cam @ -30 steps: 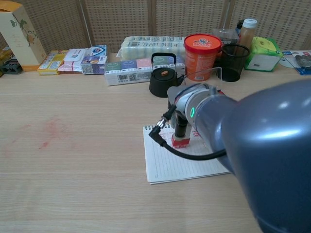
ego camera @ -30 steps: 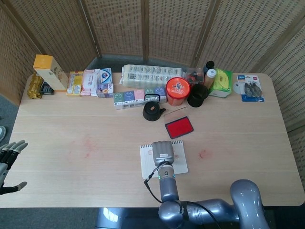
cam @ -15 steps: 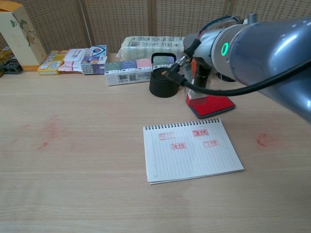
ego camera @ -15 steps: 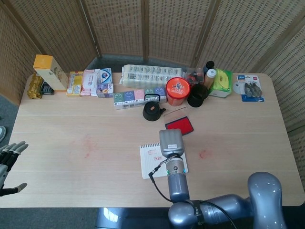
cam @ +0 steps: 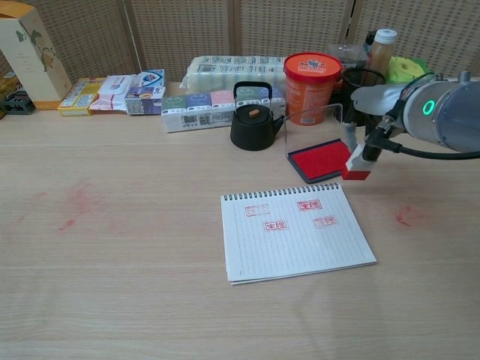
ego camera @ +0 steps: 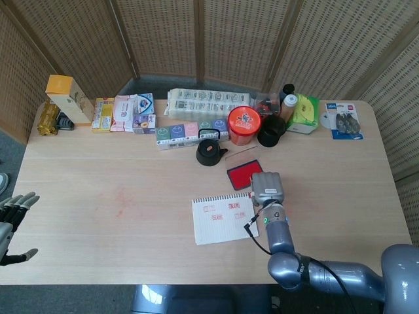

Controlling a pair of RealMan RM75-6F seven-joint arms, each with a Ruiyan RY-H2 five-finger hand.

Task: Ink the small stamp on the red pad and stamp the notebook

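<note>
The small stamp (cam: pixel 358 168), with a red base, hangs tilted just above the table, off the right front corner of the red ink pad (cam: pixel 318 160). My right hand (cam: pixel 377 120) holds it from above; in the head view that hand (ego camera: pixel 267 188) hides the stamp and sits right of the notebook (ego camera: pixel 222 220). The white spiral notebook (cam: pixel 296 238) lies open in front of the pad and carries several red stamp marks (cam: pixel 300 214) on its upper half. My left hand (ego camera: pixel 10 222) hangs off the table's left edge, fingers spread, holding nothing.
A black kettle (cam: pixel 256 124) stands left of the pad, an orange tub (cam: pixel 312 78) and a black cup (cam: pixel 360 96) behind it. Boxes and packets (cam: pixel 199 101) line the back edge. Red ink smudges (cam: pixel 405 217) mark the table right of the notebook.
My right hand lifted the stamp off the notebook, passed over the red pad, and has now swung to the pad's right side. The notebook's marks are uncovered. The left hand stayed put.
</note>
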